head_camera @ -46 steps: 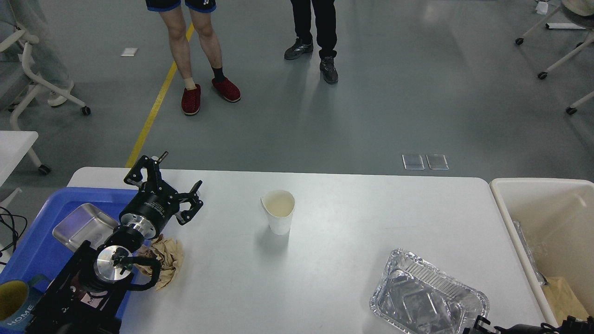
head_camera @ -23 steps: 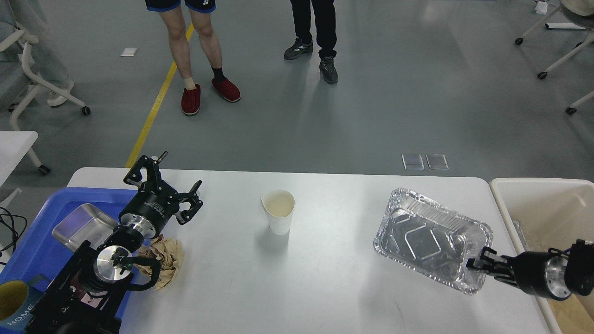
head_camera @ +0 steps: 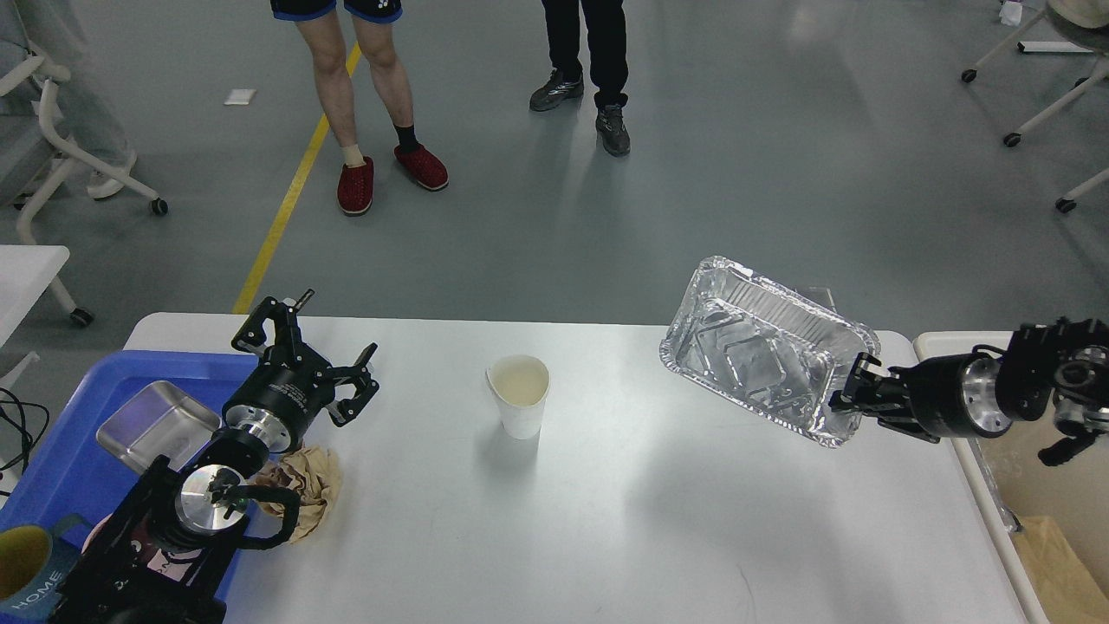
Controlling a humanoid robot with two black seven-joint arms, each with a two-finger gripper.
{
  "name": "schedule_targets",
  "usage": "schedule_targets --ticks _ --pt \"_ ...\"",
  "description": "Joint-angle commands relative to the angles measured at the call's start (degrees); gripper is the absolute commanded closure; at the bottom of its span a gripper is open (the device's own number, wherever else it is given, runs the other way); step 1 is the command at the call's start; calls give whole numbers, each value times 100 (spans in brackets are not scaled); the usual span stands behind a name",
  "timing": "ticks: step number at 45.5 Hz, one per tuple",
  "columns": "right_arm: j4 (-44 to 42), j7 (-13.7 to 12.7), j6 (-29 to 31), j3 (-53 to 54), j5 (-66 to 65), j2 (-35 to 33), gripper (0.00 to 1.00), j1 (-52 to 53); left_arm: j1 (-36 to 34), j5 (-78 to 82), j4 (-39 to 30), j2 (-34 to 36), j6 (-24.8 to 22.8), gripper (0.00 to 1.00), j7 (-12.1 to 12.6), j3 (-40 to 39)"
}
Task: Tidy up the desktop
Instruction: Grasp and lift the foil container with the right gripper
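The white desktop (head_camera: 606, 520) fills the lower view. My right gripper (head_camera: 853, 394) is shut on the right edge of a foil tray (head_camera: 762, 347) and holds it tilted, well above the desktop's far right part. A white paper cup (head_camera: 518, 397) stands upright at the middle. A crumpled brown paper ball (head_camera: 310, 485) lies at the left, partly hidden by my left arm. My left gripper (head_camera: 316, 347) is open and empty, above the desktop's far left, beside the blue tray (head_camera: 69, 459).
The blue tray holds a small metal pan (head_camera: 156, 420) and a mug (head_camera: 26, 568). A beige bin (head_camera: 1040, 485) stands at the desktop's right end. Two people's legs (head_camera: 381, 95) are on the floor beyond. A small white side table (head_camera: 26, 269) is at the left.
My right arm has lifted the foil tray from the desktop's near right up and away, now high above the far right part. The left arm has barely moved.
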Motion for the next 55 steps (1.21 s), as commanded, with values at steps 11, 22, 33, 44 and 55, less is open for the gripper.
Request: schedule_targets --ticks 11,22,33,44,55 --pt "-239 5 -9 -1819 19 1230 100 1752 4 5 -1 24 0 2 0 52" --pt "-572 -4 35 -2180 440 1934 100 2324 4 75 -1 33 0 2 -9 79" --pt "-995 -57 246 -2189 924 2268 100 2368 48 242 -1 191 -26 2 -35 281" --pt "-1004 -136 246 -2189 959 2268 100 2368 31 550 -1 200 -26 2 -35 439" --pt "-1004 -136 237 -2180 959 2268 100 2359 -13 576 -9 209 44 2 44 439"
